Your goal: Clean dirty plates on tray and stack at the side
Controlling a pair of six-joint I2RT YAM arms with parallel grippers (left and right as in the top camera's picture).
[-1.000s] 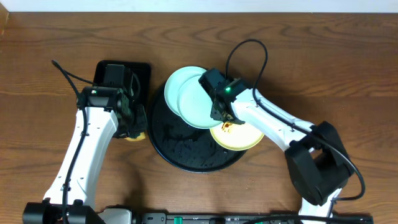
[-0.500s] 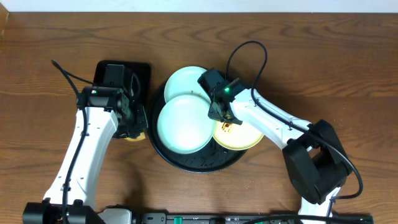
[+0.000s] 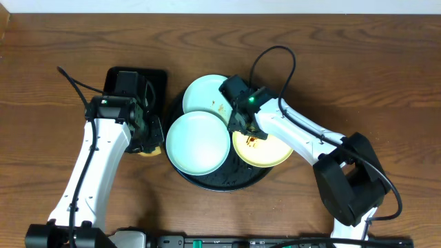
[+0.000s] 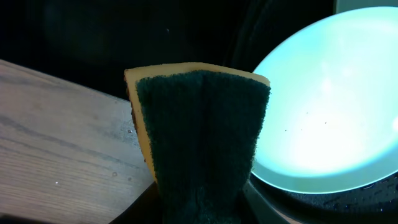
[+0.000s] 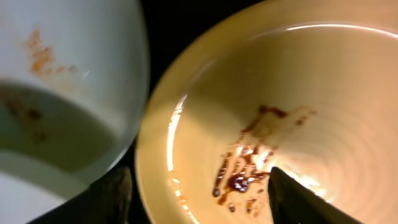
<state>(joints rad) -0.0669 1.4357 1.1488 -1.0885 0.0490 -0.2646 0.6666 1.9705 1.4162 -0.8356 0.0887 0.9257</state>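
Left tool (image 3: 147, 142) pinches a coarse, yellow-backed sponge (image 4: 199, 130).

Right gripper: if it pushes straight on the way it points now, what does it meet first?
Most likely the yellow plate, near its brown smear; the open right gripper points straight at it, though depth is unclear.

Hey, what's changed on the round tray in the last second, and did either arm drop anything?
The right gripper opened and let go of the clean mint plate, which went from held over the smeared mint plate to lying on the left front of the tray, uncovering that plate's smear. The yellow plate, the tray and the left gripper, shut on the sponge, stayed put.
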